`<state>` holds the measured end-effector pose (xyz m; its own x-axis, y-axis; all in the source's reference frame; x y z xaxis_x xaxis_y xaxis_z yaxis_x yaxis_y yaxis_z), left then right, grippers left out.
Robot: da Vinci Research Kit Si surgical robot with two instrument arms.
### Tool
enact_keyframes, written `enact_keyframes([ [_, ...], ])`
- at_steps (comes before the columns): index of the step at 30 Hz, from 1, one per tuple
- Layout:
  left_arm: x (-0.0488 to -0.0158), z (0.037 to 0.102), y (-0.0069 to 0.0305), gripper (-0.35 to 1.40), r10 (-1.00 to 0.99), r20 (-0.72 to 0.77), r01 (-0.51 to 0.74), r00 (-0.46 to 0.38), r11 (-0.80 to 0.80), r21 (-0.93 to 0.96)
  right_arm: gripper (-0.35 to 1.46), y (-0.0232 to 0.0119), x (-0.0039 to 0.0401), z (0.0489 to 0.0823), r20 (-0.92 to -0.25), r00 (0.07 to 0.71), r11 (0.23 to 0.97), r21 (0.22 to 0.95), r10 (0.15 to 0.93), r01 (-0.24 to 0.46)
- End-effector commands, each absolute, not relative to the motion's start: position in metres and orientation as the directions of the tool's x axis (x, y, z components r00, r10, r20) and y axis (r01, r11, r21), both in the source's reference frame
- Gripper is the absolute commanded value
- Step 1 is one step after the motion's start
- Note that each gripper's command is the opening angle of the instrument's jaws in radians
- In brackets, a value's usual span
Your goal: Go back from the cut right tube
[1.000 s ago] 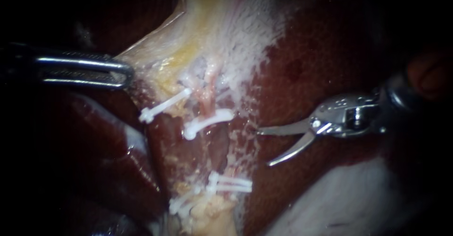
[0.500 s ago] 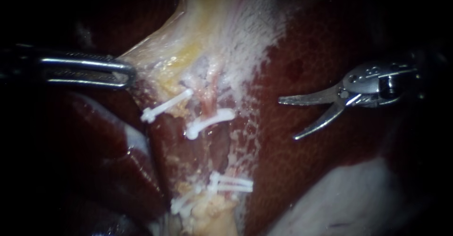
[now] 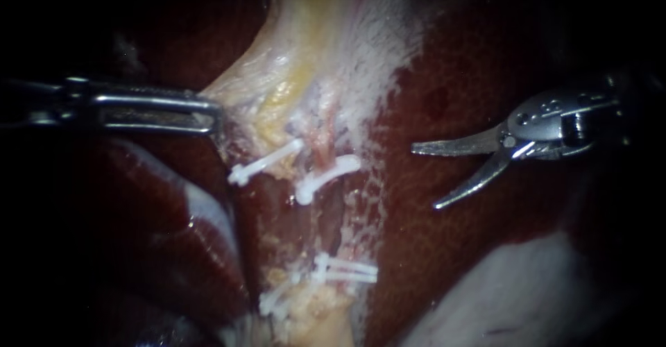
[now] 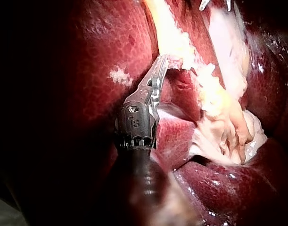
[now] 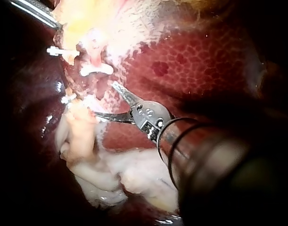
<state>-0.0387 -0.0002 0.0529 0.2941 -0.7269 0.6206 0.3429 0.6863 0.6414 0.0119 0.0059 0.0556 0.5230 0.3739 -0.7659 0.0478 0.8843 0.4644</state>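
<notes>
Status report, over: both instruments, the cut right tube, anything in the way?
Left instrument: jaws shut on pale tissue. Right instrument: jaws open, over liver, apart from cut right tube. Nothing between the right instrument and that tube.

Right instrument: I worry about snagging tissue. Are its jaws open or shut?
Open: the endoscope view shows a clear gap between the right instrument's jaws, with nothing held, over the liver.
</notes>
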Motion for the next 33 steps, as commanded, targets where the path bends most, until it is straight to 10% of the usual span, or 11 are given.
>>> enact_keyframes([
  [1, -0.0392, 0.0532, -0.0006, -0.28, -0.727, 0.616, 0.335, 0.302, 0.686, 0.645, 1.43, 0.0058, 0.0119, 0.0556, -0.766, 0.523, 0.884, 0.464, 0.374, 0.047],
  [33, -0.0421, 0.0538, -0.0023, -0.28, -0.728, 0.608, 0.309, 0.317, 0.686, 0.659, 1.43, 0.0057, 0.0118, 0.0554, -0.766, 0.523, 0.884, 0.464, 0.374, 0.048],
])
